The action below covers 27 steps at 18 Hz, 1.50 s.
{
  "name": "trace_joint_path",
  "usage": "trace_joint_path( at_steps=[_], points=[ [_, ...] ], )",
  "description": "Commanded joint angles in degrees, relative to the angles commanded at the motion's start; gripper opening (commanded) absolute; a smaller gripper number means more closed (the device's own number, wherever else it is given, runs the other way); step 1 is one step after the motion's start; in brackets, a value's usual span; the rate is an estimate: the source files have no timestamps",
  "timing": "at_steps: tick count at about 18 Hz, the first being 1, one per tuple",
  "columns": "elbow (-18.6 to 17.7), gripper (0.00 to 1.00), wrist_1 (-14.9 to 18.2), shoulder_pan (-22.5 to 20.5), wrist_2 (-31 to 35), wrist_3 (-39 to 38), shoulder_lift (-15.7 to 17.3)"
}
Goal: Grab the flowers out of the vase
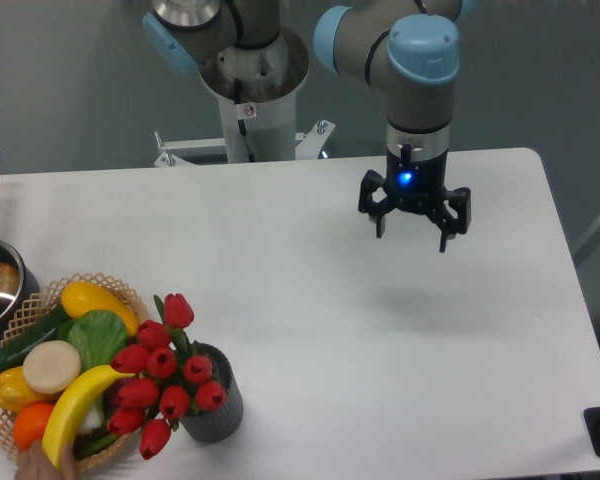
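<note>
toward the upper right of the frame i am holding the gripper [414,212] above bare white table [310,270], its dark fingers spread apart with nothing between them and a blue light glowing on the wrist. down at the lower left of the frame the flowers [166,388], a bunch of red tulip buds on green stems, are sitting in the vase [218,409], a short dark grey ribbed cylinder near the front edge of the table. so from the fingers the bunch is lying well apart, down and to the left in the picture, with a long diagonal stretch of table between them.

i am reading the bunch as leaning: the buds are spilling from the vase mouth toward the left, out over the rim of the wicker basket [112,288] of produce just beside it, with one bud standing higher near the top of the bunch. its long axis is running roughly from the vase up and leftward, not straight up. my judgement is that the approach has not really begun, and that the coming move is calling for a long traverse to the lower left, then a descent close to the vase mouth where the stems gather, away from the basket. someone's hand [46,467] is showing at the bottom left edge by the basket, so i am keeping that corner in mind.
</note>
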<state>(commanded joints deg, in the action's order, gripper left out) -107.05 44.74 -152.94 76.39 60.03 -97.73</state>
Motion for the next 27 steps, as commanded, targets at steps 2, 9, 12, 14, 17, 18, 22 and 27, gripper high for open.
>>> trace_joint_path(
  at_steps=[2,9,12,14,17,18,22,27],
  points=[
    [0.17,1.00,-0.44,1.32,-2.02,0.00,-0.53],
    [3.16,1.00,-0.53,7.12,-5.54,-1.57,-4.74],
    [3.34,1.00,-0.88,7.92,-10.62,-1.84,-4.83],
    [3.43,1.00,-1.15,7.83,-18.34,-1.85,-5.27],
    [3.43,1.00,-1.15,7.83,-26.45,-1.84,-5.98],
    [3.69,1.00,-1.23,7.83,-28.99,-1.84,-6.50],
    [6.85,1.00,-1.23,8.79,-36.82,-1.84,-10.10],
    [10.19,1.00,-1.23,11.60,-39.30,-1.84,-14.06]
  ],
)
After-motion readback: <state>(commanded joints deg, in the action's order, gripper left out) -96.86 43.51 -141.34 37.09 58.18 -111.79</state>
